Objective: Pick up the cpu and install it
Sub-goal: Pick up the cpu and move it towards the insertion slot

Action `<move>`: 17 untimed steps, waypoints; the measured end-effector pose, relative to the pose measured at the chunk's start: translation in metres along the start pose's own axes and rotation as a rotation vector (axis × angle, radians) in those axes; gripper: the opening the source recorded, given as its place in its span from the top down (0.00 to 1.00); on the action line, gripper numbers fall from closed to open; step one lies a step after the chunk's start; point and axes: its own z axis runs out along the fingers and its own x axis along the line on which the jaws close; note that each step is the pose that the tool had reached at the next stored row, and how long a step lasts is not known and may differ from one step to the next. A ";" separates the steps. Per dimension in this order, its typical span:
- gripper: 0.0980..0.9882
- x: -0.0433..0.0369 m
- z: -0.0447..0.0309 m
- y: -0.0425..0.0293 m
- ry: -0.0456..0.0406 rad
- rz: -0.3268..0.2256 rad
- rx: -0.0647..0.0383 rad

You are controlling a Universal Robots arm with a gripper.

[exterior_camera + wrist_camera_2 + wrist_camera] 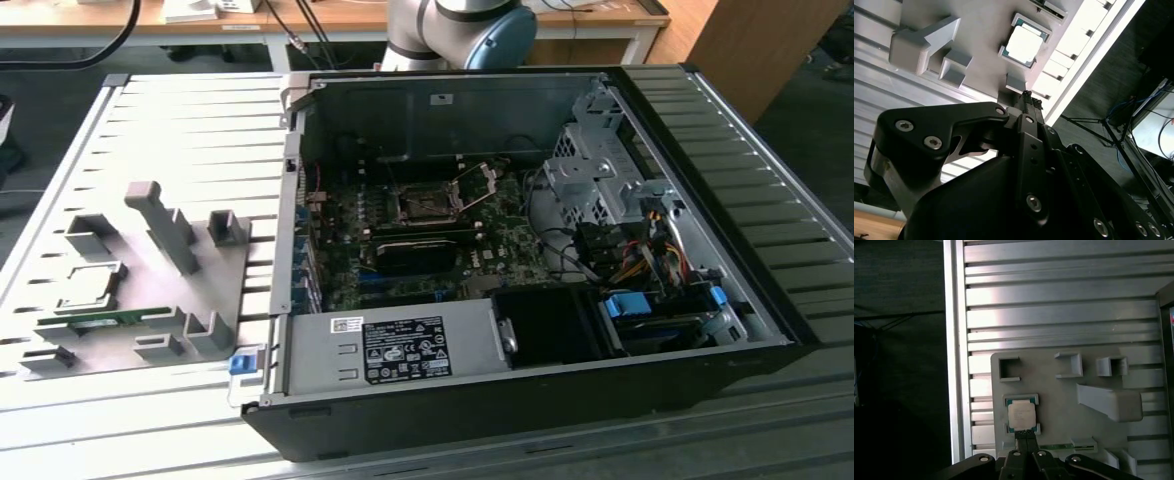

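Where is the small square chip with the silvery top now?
The silvery square cpu lies on the grey holder plate at the exterior view's left, outside the black computer case, just beside the long green memory stick.

Gripper (1026,434) closed w/ tips touching, aimed down.

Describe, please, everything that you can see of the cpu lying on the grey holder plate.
The cpu is a small, flat, square chip with a pale silvery metal top and a narrow green border showing around it. It lies flat, metal side up, seated between low grey stops on the grey holder plate, close to one edge of that plate. Only the plate and its stops appear to touch it. The gripper hangs above it, tips lined up near one side of the chip, not holding it.
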 end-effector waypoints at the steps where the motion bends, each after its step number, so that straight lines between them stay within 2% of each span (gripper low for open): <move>1: 0.99 0.0000 0.0006 0.0000 0.0000 0.000 0.000; 17: 0.99 -0.0002 0.0101 -0.0007 0.0004 0.000 -0.004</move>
